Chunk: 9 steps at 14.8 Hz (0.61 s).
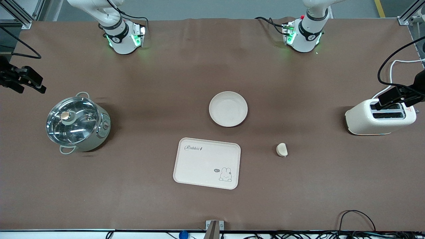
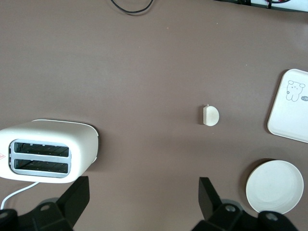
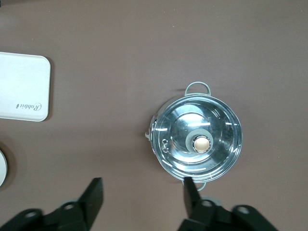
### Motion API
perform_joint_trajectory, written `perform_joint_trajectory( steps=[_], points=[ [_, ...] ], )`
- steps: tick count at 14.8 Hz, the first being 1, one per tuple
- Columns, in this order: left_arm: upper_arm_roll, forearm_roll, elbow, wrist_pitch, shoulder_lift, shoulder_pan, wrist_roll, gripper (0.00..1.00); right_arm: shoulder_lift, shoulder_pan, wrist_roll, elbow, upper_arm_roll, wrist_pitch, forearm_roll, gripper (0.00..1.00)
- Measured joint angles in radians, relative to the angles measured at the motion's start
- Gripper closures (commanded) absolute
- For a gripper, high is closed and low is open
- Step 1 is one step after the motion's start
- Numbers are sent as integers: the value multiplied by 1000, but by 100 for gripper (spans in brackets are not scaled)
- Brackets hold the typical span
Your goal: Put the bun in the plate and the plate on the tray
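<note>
My left gripper (image 2: 144,202) has its jaws wide apart and holds nothing; it hangs high over the left arm's end of the table, above the toaster (image 1: 380,117). In the left wrist view the bun (image 2: 210,115) lies on bare cloth out ahead of those open fingers and off toward the tray's side, well apart from them. The bun's flat cut edge runs roughly square to the finger gap line as I read it, but I would not trust that without a closer look.

My right gripper (image 3: 142,199) also stands with jaws apart and empty, over the pot (image 1: 77,122) at the right arm's end, and it waits there. Of the 2 arms, I judge the left is plainly the one for the bun: the bun (image 1: 282,149) sits on the left arm's side of the tray (image 1: 207,163), while the pot end is well apart from it.

The plate (image 1: 228,109) is empty and sits on the cloth, farther from the front camera than the tray and just beside it, not touching. The tray is empty too, showing only its print. The pot carries its glass lid; I cannot tell what is inside. Both toaster slots look empty.
</note>
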Motion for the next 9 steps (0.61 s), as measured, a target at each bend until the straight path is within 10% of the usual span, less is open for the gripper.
perform_joint_trajectory(
  steps=[9],
  points=[
    [-26,0,-24,-16,3,-5,-6,0,6,-1,1,0,0,1,0,0]
  ],
)
